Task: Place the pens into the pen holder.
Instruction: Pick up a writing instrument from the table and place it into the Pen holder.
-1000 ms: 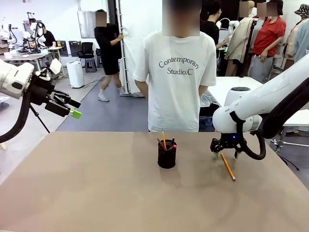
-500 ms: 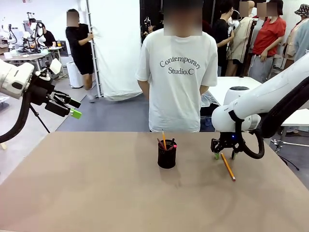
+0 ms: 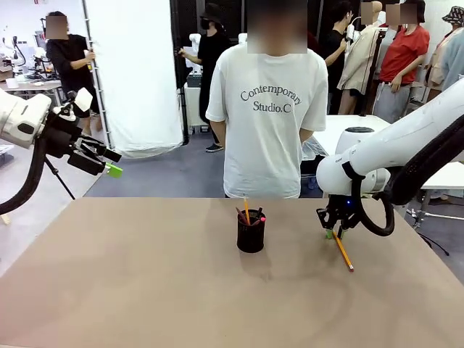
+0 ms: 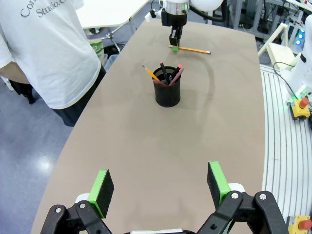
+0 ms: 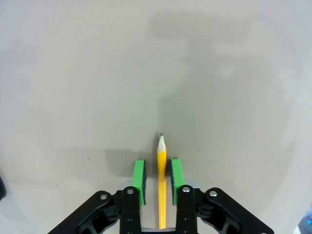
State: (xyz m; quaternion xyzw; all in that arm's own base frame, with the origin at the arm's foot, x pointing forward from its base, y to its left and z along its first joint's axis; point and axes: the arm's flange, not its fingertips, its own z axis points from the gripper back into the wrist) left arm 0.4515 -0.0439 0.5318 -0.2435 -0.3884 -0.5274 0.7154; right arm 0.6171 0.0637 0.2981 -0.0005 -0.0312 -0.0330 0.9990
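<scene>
Both arms are glossy white rounded shells, and behind the right end effector (image 3: 335, 230) there's a fat white joint with a black cable looping off it plus a little blue light glowing just above the fingers. Each end effector is black linkage with silver screws at the pivots and bright green rectangular pads on the fingertips (image 5: 139, 179); the left end effector (image 4: 160, 185) looks the same, with a thick black hose curving down behind its wrist. The person (image 3: 270, 116) wears a white tee printed "Contemporary Studio.C" in dark letters.
</scene>
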